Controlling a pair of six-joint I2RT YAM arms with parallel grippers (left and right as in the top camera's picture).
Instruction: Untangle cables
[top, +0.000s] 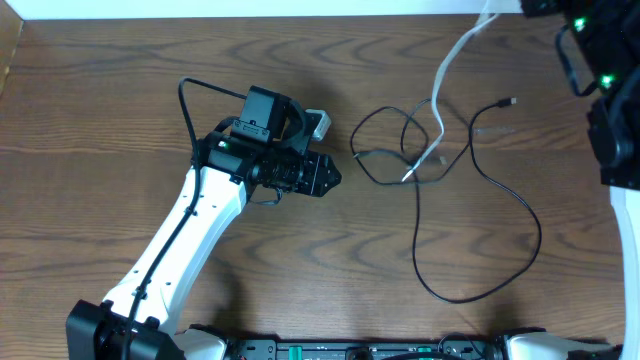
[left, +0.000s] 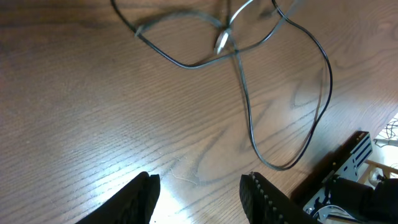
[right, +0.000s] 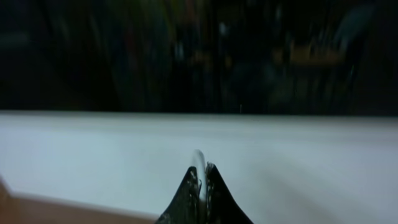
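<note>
Where the two cords cross, right of centre on the wooden counter, the tangle sits; both cables are well apart from the left arm.

Black cable: lies flat on the wood; a few small loops at the left of its run; one small plug at the upper right, pointing right; one wide loop sweeps down toward the near edge and comes back up into the knot.

White cable: enters at the top edge of the overhead view beside the right arm; runs down and left across the black loops; its free end rests among them. In the left wrist view that end lies right at a crossing of black cable strands; which strand is on top I cannot tell.

Left claw: points right toward the tangle, near it but not touching; the left wrist view shows the left claw with its fingers about half open, only bare wood between them, nothing held.

Right claw: fingers pressed almost together; a thin pale strip, the white cable, is pinched between the tips; the view is blurred, with a white band and a dark background behind. In the overhead view the right claw itself is not distinguishable at the top right corner.
</note>
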